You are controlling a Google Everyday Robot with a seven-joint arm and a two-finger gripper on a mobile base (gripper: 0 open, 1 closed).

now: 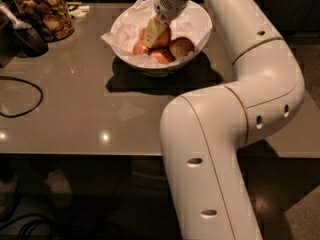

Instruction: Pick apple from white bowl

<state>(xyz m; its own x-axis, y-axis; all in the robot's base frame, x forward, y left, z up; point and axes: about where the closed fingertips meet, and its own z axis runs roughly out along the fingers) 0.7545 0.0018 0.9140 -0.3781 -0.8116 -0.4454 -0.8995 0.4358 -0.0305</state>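
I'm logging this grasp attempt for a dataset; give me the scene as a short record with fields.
gripper: gripper down inside the white bowl, against the apple
apple: in the bowl, not yet lifted out
other fruit: smaller apples beside it in the bowl
lining: crumpled white paper
table: table bears the bowl; glass jar at its far left; black cable at its left edge
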